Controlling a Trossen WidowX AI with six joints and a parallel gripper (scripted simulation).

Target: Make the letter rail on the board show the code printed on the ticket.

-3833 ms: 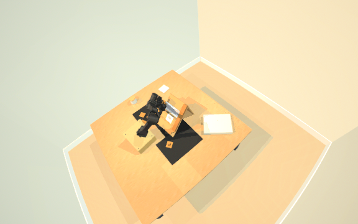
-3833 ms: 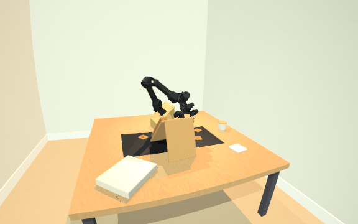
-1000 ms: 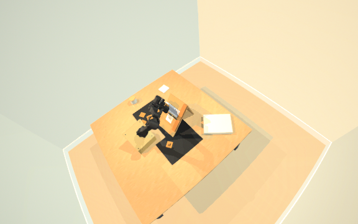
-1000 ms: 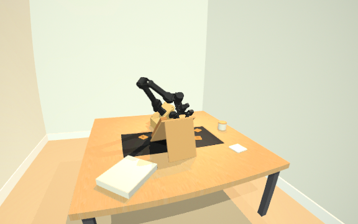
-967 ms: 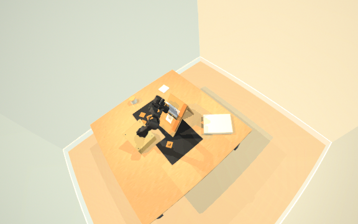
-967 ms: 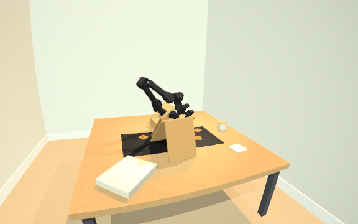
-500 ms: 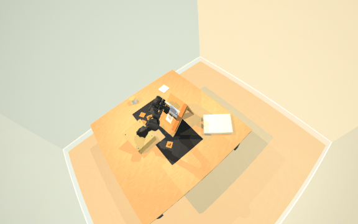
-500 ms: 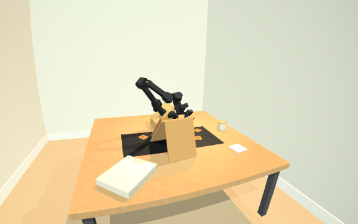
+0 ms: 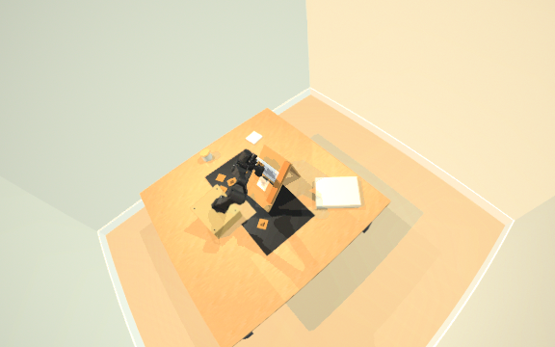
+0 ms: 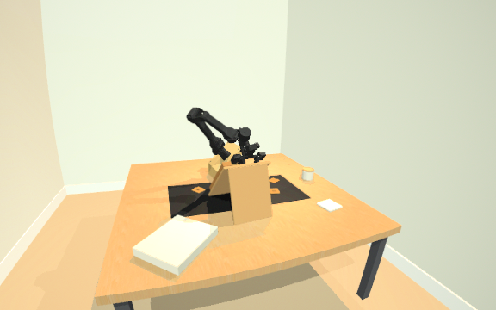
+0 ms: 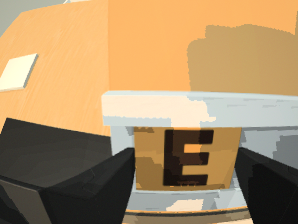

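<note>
The gripper point(image 9: 257, 165) point(image 10: 250, 160) point(image 11: 185, 154) is shut on the E tile point(image 11: 150, 167), one finger at each side. The tile's dark E reads upright. It lies between the lips of the pale grey rail point(image 9: 270, 173) point(image 11: 150, 107), just inside the rail's left end in the wrist view. Grey rail shows to its right. The rail is on the tilted wooden board point(image 9: 271, 153) point(image 10: 250, 194). A white ticket point(image 9: 262, 183) with unreadable print is on the board below the rail. Loose tiles point(image 9: 221, 177) point(image 9: 231, 181) point(image 9: 262, 224) point(image 10: 198, 189) lie on the black mat point(image 9: 273, 243) point(image 10: 183, 207).
A thick white box-like block point(image 9: 338, 192) point(image 10: 175, 245) lies behind the board. A small white pad point(image 9: 253, 137) point(image 10: 329, 205) point(image 11: 19, 72) and a jar with a yellow lid point(image 9: 206, 155) point(image 10: 307, 174) stand toward one side of the table point(image 9: 200, 284) point(image 10: 274, 250).
</note>
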